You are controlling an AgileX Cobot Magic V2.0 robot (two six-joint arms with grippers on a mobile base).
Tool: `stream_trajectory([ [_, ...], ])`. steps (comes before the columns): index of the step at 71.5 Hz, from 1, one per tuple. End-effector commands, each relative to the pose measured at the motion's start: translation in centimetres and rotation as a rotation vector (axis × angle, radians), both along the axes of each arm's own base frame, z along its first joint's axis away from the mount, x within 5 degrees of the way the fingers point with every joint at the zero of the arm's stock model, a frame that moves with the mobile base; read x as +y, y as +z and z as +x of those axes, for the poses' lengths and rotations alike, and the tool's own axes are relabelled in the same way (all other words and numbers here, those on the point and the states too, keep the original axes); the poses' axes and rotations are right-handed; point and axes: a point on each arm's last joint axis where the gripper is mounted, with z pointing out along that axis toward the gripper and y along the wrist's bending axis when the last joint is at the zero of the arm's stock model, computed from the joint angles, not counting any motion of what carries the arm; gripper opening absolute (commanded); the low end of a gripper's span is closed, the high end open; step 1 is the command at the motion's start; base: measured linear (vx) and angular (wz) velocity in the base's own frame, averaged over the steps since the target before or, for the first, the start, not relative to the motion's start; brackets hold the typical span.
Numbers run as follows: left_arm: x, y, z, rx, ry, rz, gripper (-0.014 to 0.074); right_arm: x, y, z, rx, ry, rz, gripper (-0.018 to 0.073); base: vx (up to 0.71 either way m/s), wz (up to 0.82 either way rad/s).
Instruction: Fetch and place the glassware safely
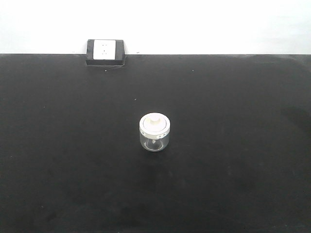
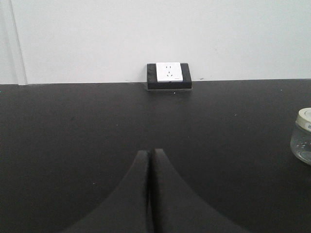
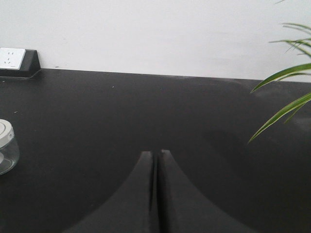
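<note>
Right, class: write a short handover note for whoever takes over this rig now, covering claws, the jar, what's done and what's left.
Left claw: shut, empty, low over the black table.
Right claw: shut, empty.
Glass jar: upright mid-table, lid on, between the two arms, untouched. Socket box at the back wall.
Done: nothing yet.
Left: open a claw, grasp the jar, carry it, set it down gently.

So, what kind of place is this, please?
Probably an indoor lab or test bench: a bare black tabletop against a plain white wall, a socket box at its back edge, one lidded glass jar, and plant leaves nearby.
</note>
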Motion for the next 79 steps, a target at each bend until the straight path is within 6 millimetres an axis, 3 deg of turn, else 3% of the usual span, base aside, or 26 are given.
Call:
stream_trajectory([
  [1,-0.1,-0.3,0.0,-0.052,-0.008,-0.014,-0.0007,0.1,0.0,0.5,-0.117,0.001,0.026,-0.0003,0.0,0.0],
  [37,-0.1,-0.3,0.0,-0.052,-0.008,-0.014,-0.0007,0.1,-7.7,-0.3,-0.261,-0.008,0.059,-0.0003,0.0,0.0],
  [79,-0.1,-0.3,0.0,-0.048,-0.008,-0.014,-0.0007,0.1,-7.9,-0.4,-0.26,-0.01,0.092,-0.0003,0.0,0.0],
])
